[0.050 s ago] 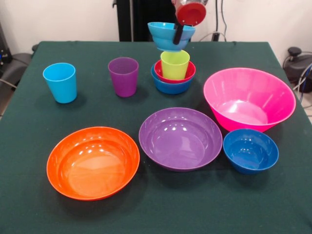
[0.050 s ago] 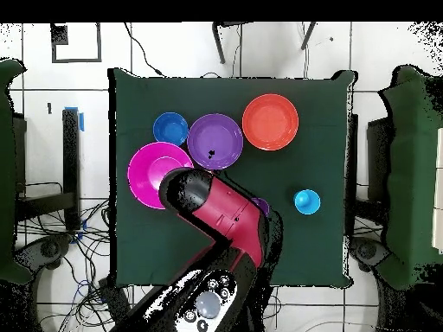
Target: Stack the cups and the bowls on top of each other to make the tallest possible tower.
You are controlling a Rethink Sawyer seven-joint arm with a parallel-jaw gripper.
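My gripper [image 1: 178, 35] comes down at the table's far side, shut on the rim of the small cyan bowl [image 1: 168, 35]. One black finger reaches inside that bowl. The bowl hangs slightly tilted right over the lime green cup [image 1: 175, 65]; I cannot tell whether they touch. The cup stands upright in a red bowl [image 1: 187, 75], which is nested in a blue bowl [image 1: 170, 87], forming the tower. A purple cup [image 1: 123, 76] stands left of the tower, and a light blue cup [image 1: 60, 82] further left. In the overhead view the arm [image 2: 227, 213] hides the tower and the gripper.
A big pink bowl [image 1: 249, 99] stands right of the tower. Nearer the front edge lie a wide orange bowl [image 1: 92, 162], a wide purple bowl [image 1: 180, 138] and a small dark blue bowl [image 1: 250, 150]. The green tablecloth [image 1: 29, 146] covers the table.
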